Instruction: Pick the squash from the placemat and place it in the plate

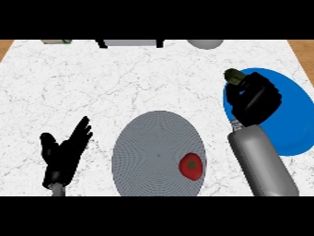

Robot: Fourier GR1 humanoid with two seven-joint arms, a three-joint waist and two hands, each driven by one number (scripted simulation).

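A dark green squash pokes out above my right hand, whose fingers are curled round it. That hand hangs over the left part of the blue plate at the right of the counter. The grey round placemat lies in the middle near the front, with only a red tomato on its lower right part. My left hand rests open at the lower left, fingers up, apart from the placemat. Most of the squash is hidden inside the right hand.
Along the counter's far edge stand a small box, a dark-framed white object and a pale rounded object. Wooden floor shows beyond both side edges of the white marble counter.
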